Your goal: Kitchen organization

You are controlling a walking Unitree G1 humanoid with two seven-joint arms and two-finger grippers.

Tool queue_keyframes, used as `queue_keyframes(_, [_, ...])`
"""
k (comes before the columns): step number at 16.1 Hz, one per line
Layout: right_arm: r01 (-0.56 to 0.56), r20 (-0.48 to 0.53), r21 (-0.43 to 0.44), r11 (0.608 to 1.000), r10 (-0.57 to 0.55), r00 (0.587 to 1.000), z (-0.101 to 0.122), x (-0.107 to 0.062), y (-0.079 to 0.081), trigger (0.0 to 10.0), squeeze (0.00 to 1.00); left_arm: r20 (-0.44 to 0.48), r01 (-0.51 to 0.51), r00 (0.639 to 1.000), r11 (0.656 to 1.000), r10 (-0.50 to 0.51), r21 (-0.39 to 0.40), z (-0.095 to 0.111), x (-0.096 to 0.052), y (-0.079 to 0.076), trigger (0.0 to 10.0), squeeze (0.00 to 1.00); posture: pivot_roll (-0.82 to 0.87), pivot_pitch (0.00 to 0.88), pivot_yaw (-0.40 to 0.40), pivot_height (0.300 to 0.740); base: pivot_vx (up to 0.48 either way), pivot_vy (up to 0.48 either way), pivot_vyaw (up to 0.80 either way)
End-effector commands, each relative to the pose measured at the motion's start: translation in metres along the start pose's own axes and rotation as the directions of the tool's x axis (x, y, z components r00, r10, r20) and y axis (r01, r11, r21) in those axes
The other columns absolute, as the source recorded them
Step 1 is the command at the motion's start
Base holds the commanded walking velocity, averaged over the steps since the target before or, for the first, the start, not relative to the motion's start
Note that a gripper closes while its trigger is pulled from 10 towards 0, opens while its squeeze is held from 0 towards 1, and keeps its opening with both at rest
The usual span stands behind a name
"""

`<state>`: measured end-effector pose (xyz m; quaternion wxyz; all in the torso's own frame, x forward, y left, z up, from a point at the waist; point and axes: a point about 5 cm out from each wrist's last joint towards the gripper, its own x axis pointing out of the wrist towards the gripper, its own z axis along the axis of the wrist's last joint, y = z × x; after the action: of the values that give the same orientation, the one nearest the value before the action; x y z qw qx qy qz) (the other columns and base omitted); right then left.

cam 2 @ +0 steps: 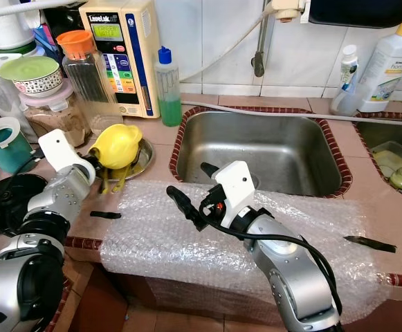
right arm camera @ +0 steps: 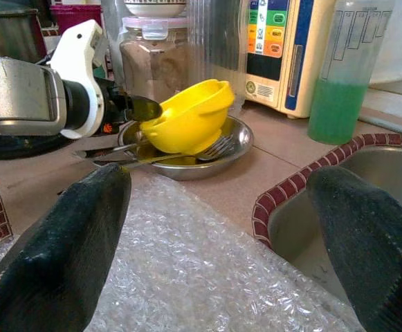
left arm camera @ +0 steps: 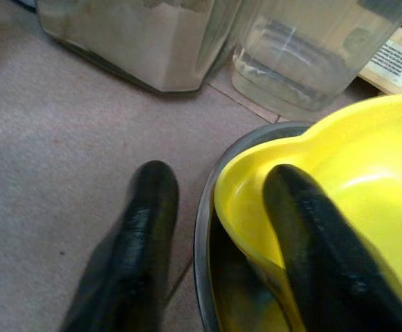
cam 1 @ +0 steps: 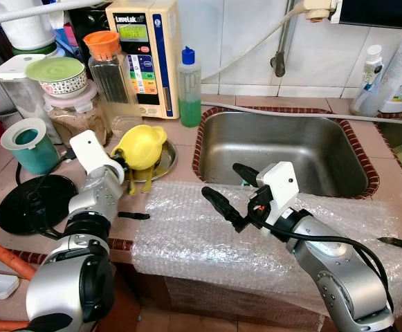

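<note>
Early stage: left claw (cam 1: 122,160) open around yellow bowl (cam 1: 142,144) rim at counter (cam 1: 187,149) 10 o'clock; right claw (cam 1: 230,187) wide open, empty; nothing relocated yet.

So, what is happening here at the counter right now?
The robot stands at a kitchen counter. Its left pincer is open around the rim of a yellow bowl, which sits tilted in a metal dish beside the sink. The right pincer hovers open above a sheet of bubble wrap, holding nothing.

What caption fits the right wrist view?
Left gripper is open at the tilted yellow bowl's rim in a steel dish, seen between open right fingers.
</note>
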<state>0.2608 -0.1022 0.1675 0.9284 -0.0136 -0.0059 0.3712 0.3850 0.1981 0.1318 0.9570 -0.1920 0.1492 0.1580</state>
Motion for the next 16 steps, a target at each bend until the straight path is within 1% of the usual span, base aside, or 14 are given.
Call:
queue_keyframes(1, [-0.011,0.01,-0.017,1.0,0.011,1.0,0.004,0.001,0.001,10.0,0.0,0.019,-0.027,0.999,0.999,0.026,0.022,0.008,0.001,0.003,0.0,0.0,-0.09,0.0,0.082,0.74,0.0,0.0,0.0])
queue_keyframes(6, [-0.01,0.005,-0.023,1.0,0.01,1.0,0.003,0.001,0.001,10.0,0.0,0.067,-0.045,0.997,0.998,0.043,0.04,0.017,0.002,0.008,0.0,0.0,-0.09,0.0,0.077,0.74,0.0,0.0,0.0])
queue_keyframes(8, [-0.009,0.003,-0.024,1.0,0.01,1.0,0.002,0.001,0.001,10.0,0.0,0.089,-0.018,0.996,0.999,0.014,0.05,0.019,0.0,0.001,0.0,0.0,-0.09,0.0,0.076,0.74,0.0,0.0,0.0])
queue_keyframes(12, [-0.01,0.0,-0.026,1.0,0.01,1.0,0.002,0.002,0.0,10.0,0.0,0.09,-0.003,0.996,1.0,0.001,0.023,0.017,0.0,-0.001,0.0,0.0,-0.09,0.0,0.076,0.74,0.0,0.0,0.0])
queue_keyframes(14, [-0.008,-0.002,-0.026,1.0,0.008,1.0,0.001,0.001,0.0,10.0,0.0,0.091,0.004,0.996,1.0,-0.006,0.021,0.017,0.0,-0.002,0.0,0.0,-0.09,0.0,0.076,0.74,0.0,0.0,0.0])
queue_keyframes(16, [-0.009,-0.002,-0.027,1.0,0.009,1.0,0.001,0.002,0.001,10.0,0.0,0.093,0.019,0.995,1.0,-0.019,0.005,0.017,0.0,-0.005,0.0,0.0,-0.09,0.0,0.076,0.74,0.0,0.0,0.0])
